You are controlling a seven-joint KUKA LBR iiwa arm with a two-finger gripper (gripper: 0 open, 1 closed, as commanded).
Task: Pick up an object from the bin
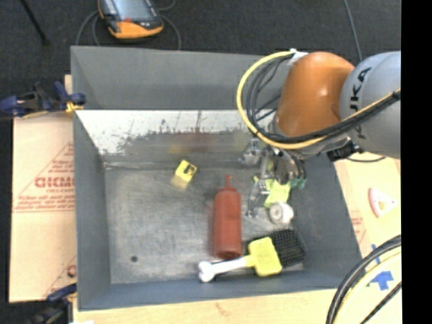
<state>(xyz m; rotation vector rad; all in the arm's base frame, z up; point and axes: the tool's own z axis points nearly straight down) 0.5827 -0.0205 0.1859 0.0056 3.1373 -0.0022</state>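
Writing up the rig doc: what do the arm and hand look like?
Silver-grey arm with dark KUKA lettering, rounded orange cover at the wrist, yellow and black cables looped around it, small silvery metal hand underneath.

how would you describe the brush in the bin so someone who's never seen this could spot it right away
Start at the grey bin and follow the wall at the picture's bottom to right of middle. There, at the lower end of the red bottle, lies the brush. Nothing else has its three parts: white handle, yellow head, black bristles.
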